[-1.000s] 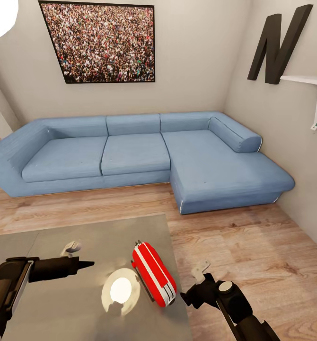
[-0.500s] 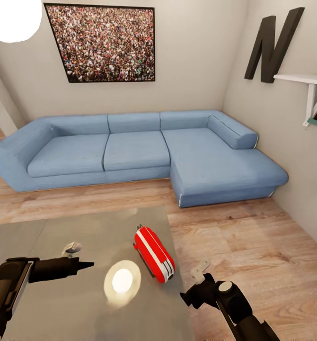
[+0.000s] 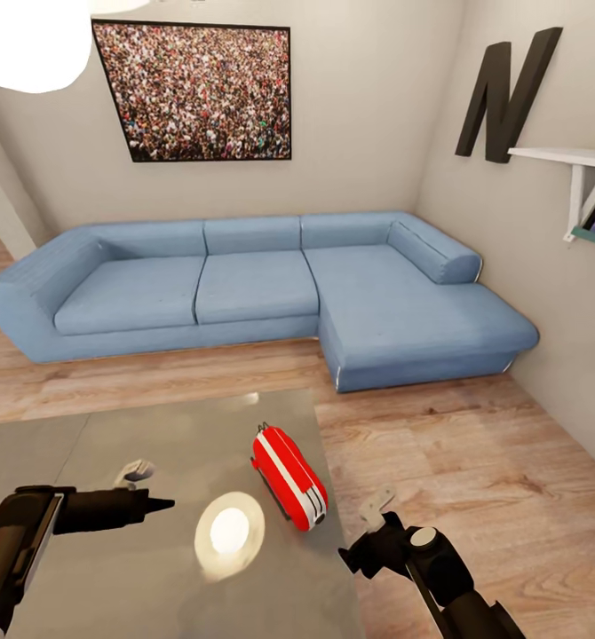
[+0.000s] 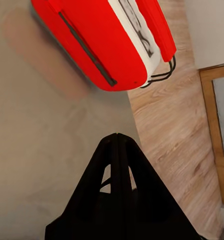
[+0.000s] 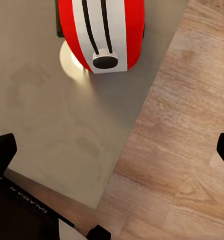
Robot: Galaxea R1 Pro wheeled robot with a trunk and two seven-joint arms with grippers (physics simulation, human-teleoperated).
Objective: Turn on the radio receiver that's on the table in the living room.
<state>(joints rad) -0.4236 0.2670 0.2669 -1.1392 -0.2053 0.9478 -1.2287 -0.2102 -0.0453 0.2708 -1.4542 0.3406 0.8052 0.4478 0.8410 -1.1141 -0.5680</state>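
Note:
The red radio receiver with its white band lies on the glossy grey table, near the table's right edge. My left gripper is shut and empty; it hovers over the table to the left of the radio and points toward it. In the left wrist view its closed tip stands a short way from the radio. My right gripper is open, just off the table's right edge and nearer to me than the radio. The right wrist view shows the radio's white end face ahead, between the spread fingers.
A blue L-shaped sofa stands beyond the table along the beige walls, under a crowd photo. A black letter N and a white shelf hang on the right wall. Light wood floor lies right of the table. A lamp's reflection glares on the tabletop.
The whole view has shifted, so the camera moved; the radio now sits higher and smaller in the picture. The left gripper appears slightly lower. The right arm holds its pose.

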